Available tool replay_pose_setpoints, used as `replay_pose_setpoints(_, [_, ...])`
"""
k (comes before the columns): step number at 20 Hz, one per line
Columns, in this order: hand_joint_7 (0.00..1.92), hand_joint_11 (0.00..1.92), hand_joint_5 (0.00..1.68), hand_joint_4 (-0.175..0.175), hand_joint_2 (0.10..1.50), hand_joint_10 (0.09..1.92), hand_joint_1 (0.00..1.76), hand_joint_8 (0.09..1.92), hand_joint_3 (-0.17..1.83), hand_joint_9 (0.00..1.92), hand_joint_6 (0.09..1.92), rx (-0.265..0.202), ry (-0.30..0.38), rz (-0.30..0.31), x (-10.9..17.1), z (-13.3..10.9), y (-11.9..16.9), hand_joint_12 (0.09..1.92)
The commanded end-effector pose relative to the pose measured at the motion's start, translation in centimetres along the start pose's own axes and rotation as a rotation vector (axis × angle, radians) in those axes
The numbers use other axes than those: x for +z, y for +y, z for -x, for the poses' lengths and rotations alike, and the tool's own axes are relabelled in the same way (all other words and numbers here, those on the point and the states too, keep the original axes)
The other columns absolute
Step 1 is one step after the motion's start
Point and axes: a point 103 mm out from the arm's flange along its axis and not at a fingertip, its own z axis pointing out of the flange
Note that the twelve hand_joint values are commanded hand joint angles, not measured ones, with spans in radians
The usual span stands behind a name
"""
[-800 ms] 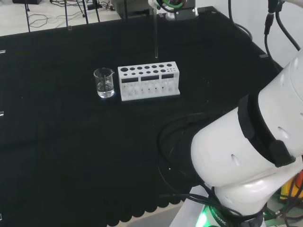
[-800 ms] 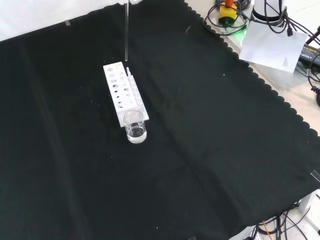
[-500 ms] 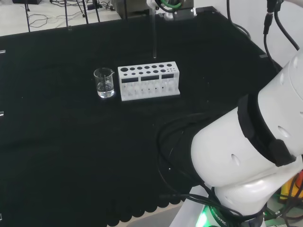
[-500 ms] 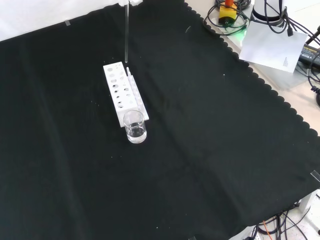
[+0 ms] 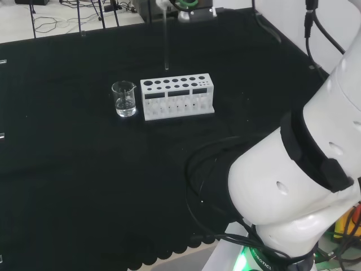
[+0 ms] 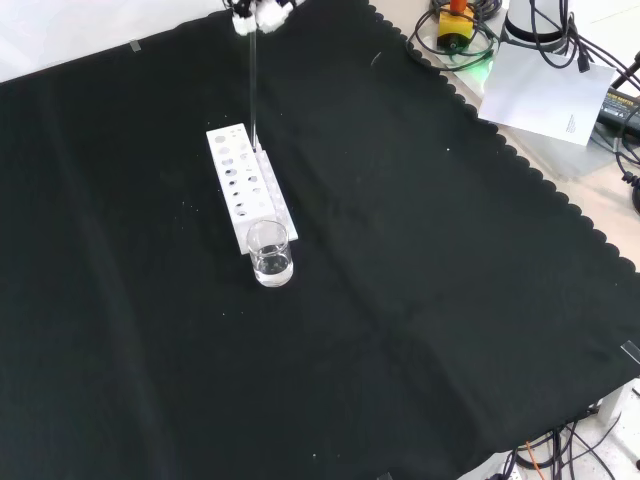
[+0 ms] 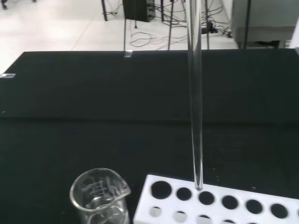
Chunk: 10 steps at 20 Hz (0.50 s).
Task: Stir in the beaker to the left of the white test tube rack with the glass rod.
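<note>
Beaker first: a small clear glass beaker (image 5: 124,99) with a pouring lip and printed graduations stands on the black cloth (image 5: 67,180), a shallow pool of clear liquid in its bottom. In the head view it sits just beside the left end of the white plastic test tube rack (image 5: 177,96), apart from it by a thin gap; in the front view it is the nearer of the two, at the rack's near end.

Rack is a long block with two rows of round holes on top and slots along its side. I see no tubes in it.

Beyond it, I have the long clear glass rod (image 6: 252,90) hanging close to upright, straight and thin, its rounded lower tip over the rack's top face. The wrist view puts that tip above the holes near the beaker end, clear of the plastic.

At the front view's top edge the black and white hand (image 6: 258,12) is curled round the rod's upper end.

My judgement: the beaker lies along the rack's long axis from the rod tip, leftward in the head view. The rod needs to travel past the rack end, then descend into the beaker mouth. Glass on glass, so I would lower it centred.
</note>
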Motion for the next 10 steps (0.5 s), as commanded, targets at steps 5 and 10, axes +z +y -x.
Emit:
replay_pose_setpoints(5, [1.1, 1.6, 1.09, -0.175, 1.15, 1.02, 1.3, 1.14, -0.17, 1.54, 0.63, -0.131, 0.02, -0.041, 2.9, -5.8, 4.2, 0.82])
replay_pose_setpoints(10, [1.11, 1.6, 1.09, -0.175, 1.15, 1.01, 1.3, 1.13, -0.17, 1.54, 0.62, -0.168, 0.027, -0.043, 3.6, -7.4, 5.3, 0.82])
